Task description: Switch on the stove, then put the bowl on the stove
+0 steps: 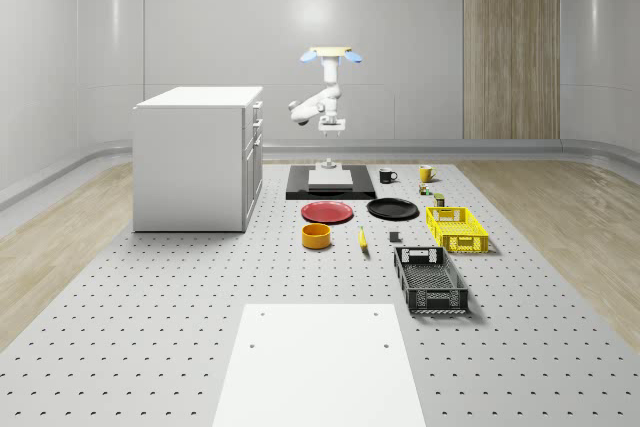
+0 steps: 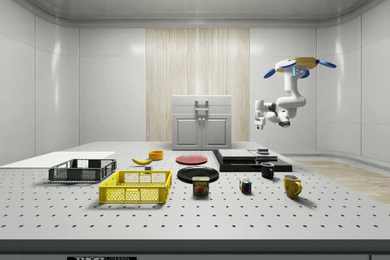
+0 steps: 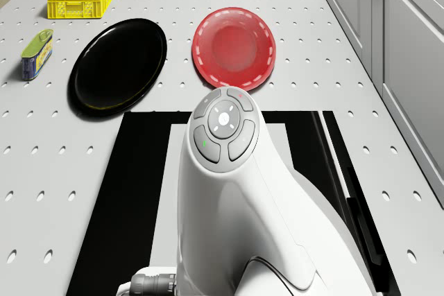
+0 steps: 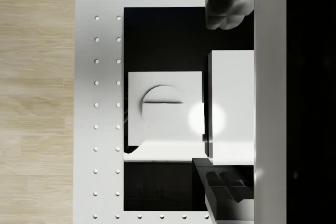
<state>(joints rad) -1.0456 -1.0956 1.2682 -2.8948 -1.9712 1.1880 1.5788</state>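
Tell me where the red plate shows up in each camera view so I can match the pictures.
Whole-scene view: red plate in front of the black stove, left of the black plate.
Side view: red plate behind the black plate, left of the stove.
Drone view: red plate beyond the stove, beside the black plate.
Wrist view: not in it.
Shared landmark: the black plate beside it.

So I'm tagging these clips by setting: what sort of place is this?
Probably a simulated lab made up as a kitchen: a perforated table carries a stove, a cabinet and plates, in a bare panelled room. The drone hovers over the stove, its hand hanging above it.
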